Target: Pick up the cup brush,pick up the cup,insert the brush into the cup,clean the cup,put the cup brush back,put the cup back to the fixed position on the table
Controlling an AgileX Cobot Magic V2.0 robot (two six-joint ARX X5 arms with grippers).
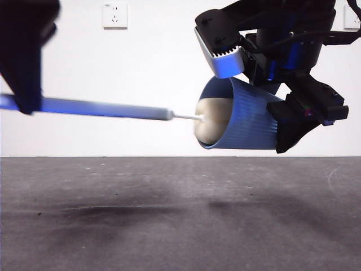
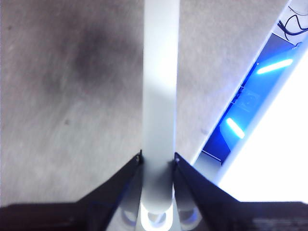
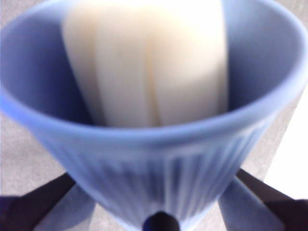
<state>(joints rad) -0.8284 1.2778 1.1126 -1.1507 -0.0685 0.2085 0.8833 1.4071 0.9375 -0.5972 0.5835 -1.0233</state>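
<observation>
Left gripper (image 2: 158, 161) clamps brush (image 1: 107, 108), right gripper (image 3: 159, 202) clamps cup (image 1: 248, 121); sponge inside cup. Risk: hard scrubbing twists cup loose.

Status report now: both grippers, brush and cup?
Left gripper shut on cup brush handle. Right gripper holds cup sideways above table. Sponge head inside cup. Nothing in the way.

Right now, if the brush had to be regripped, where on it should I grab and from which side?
Take the brush on its straight grey handle, near where the left gripper already clamps it, coming from above. The handle lies level and bare there. The sponge head sits inside the cup, which the right gripper holds on its side.
</observation>
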